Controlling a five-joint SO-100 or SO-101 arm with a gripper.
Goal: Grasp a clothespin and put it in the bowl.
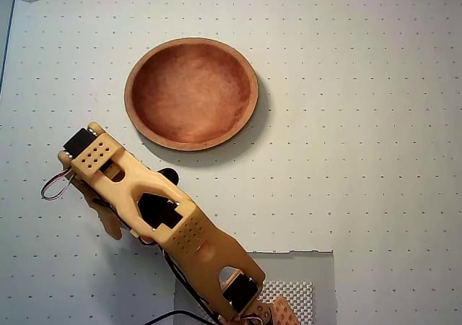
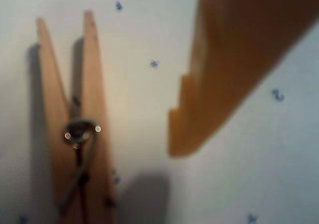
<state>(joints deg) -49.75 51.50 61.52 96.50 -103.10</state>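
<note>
In the wrist view, the clothespin (image 2: 75,129) lies flat on the dotted white worktop (image 2: 149,35) at the left of the frame, its long axis running top to bottom, metal spring at mid-length. One of my orange fingers (image 2: 224,74) reaches down from the upper right, its tip just beside the pin and not touching it. My other finger is out of sight, so I cannot tell how far apart they stand. In the overhead view, the bowl (image 1: 192,47) sits empty above my arm (image 1: 155,217), with nothing between.
</note>
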